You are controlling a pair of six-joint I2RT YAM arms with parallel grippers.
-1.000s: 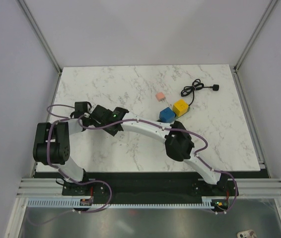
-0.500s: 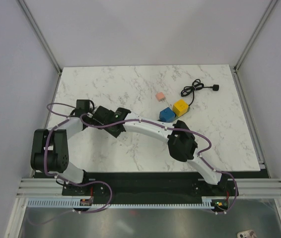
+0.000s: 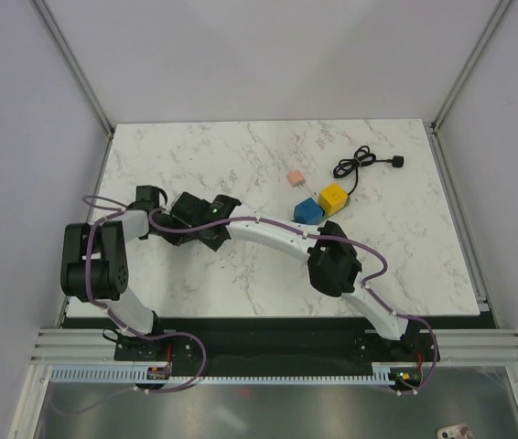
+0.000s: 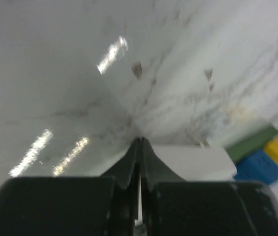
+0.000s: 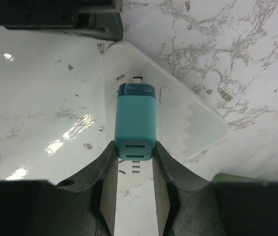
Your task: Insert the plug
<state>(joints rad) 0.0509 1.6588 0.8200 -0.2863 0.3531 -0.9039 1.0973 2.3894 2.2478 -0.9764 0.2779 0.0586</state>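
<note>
The right gripper (image 5: 135,150) is clamping a teal plug (image 5: 136,115) by its near end, one finger pressing each long side. It is holding the plug lengthwise over a white plastic base (image 5: 193,123) that is lying flat on the marble table (image 3: 241,155). A small metal tab is sticking out of the plug's far end, pointing toward the base's far corner. Whether the plug is touching the base cannot be told.

The left gripper (image 4: 140,143) is facing in from the opposite side with its fingers pressed together on nothing, the tips sitting just beside the base's edge. Its dark body is filling only the top left of the right wrist view at that far corner, standing ahead of the plug but apart from it.

Seen from above, both wrists are meeting over the left-centre of the table. Further right, a blue cube (image 3: 307,212) and a yellow cube (image 3: 333,198) are sitting just beside each other, with the right arm's white forearm passing close in front of the blue one. A green block (image 4: 253,142) is showing next to the blue cube in the left wrist view. A pink cube (image 3: 296,176) is lying a little beyond them, and a black cable (image 3: 355,166) is coiling near the far right corner, well apart from both grippers.
</note>
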